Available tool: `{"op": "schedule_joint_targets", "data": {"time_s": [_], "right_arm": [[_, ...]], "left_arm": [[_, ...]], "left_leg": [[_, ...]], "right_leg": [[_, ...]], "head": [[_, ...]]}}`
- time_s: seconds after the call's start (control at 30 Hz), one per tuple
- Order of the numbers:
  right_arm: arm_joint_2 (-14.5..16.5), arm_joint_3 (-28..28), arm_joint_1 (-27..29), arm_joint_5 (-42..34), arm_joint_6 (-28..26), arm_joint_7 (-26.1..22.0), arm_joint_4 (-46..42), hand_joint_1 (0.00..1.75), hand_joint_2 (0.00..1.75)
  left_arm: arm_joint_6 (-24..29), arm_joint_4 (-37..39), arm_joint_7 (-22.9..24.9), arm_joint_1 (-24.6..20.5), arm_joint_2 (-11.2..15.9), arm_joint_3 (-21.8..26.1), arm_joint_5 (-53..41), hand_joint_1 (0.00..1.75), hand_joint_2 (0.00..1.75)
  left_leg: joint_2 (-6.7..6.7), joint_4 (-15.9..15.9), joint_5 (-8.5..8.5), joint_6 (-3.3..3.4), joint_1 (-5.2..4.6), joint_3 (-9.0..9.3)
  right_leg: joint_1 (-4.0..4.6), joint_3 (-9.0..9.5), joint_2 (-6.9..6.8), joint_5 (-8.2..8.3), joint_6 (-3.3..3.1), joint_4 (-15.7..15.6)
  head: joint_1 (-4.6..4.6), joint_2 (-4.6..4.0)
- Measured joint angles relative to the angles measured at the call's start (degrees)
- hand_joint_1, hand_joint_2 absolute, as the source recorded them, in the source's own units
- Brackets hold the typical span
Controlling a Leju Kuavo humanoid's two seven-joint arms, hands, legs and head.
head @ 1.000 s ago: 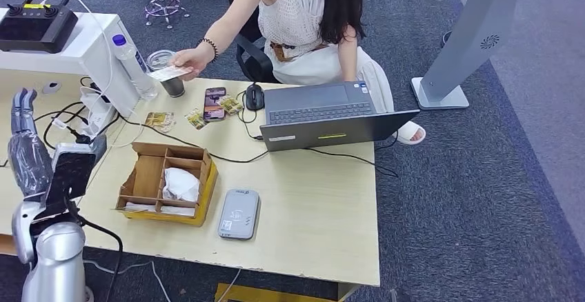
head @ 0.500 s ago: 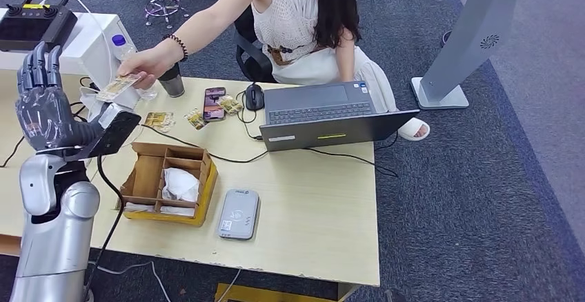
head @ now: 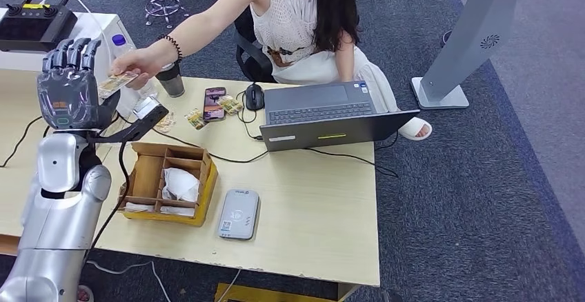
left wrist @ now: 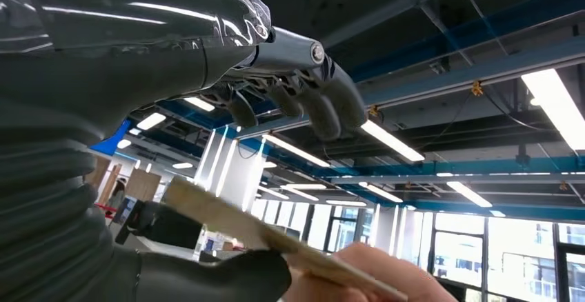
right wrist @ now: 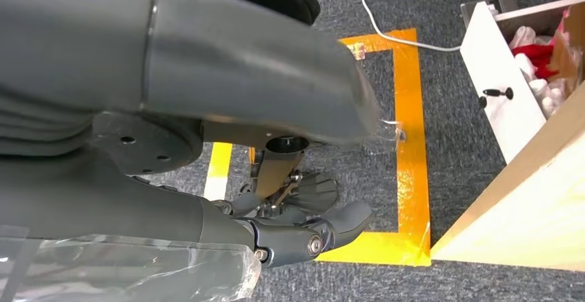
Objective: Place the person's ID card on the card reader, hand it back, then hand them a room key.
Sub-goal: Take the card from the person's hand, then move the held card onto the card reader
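A person across the desk holds out the ID card (head: 118,81), a pale tan card pinched in their fingers. My left hand (head: 69,88) is raised upright at the desk's far left, its back toward my head camera, right beside the card. In the left wrist view the ID card (left wrist: 262,236) lies in the gap between my thumb (left wrist: 207,274) and my spread fingers (left wrist: 310,102), still held by the person's fingers (left wrist: 359,278). The grey card reader (head: 239,214) lies near the desk's front edge. My right hand (right wrist: 303,233) hangs by my side above the floor, holding nothing.
A cardboard divider box (head: 141,178) sits left of the reader. An open laptop (head: 331,116), a mouse (head: 254,96), a phone (head: 214,103), a cup (head: 171,81), a water bottle (head: 127,64) and loose cables crowd the far side of the desk.
My left arm has risen from low at the left up to the card. The person has reached the card further toward my left hand.
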Motion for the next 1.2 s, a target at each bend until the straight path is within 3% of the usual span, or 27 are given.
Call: {"op": "schedule_joint_targets", "data": {"time_s": [0.93, 1.2], "right_arm": [[-0.04, 0.0, 0.03, 0.49, 0.33, -0.45, 0.32, 0.0, 0.0], [-0.04, -0.25, 0.28, 0.49, 0.03, -0.49, 0.42, 0.0, 0.0]], "left_arm": [[1.22, 2.48, -1.88, -1.03, -0.29, -1.55, 2.5, 1.75, 1.75], [0.86, -7.03, -2.7, 6.24, -4.1, -5.09, 3.25, 1.75, 1.75]], "left_leg": [[0.01, 0.0, 0.0, 0.0, 0.0, 0.0], [0.01, 0.02, -0.03, 0.03, -0.04, -0.06]], "right_leg": [[0.0, -0.01, 0.01, 0.0, 0.0, 0.0], [-0.04, -0.03, 0.05, -0.01, 0.02, -0.02]], "head": [[0.01, 0.0], [0.05, 0.0]]}}
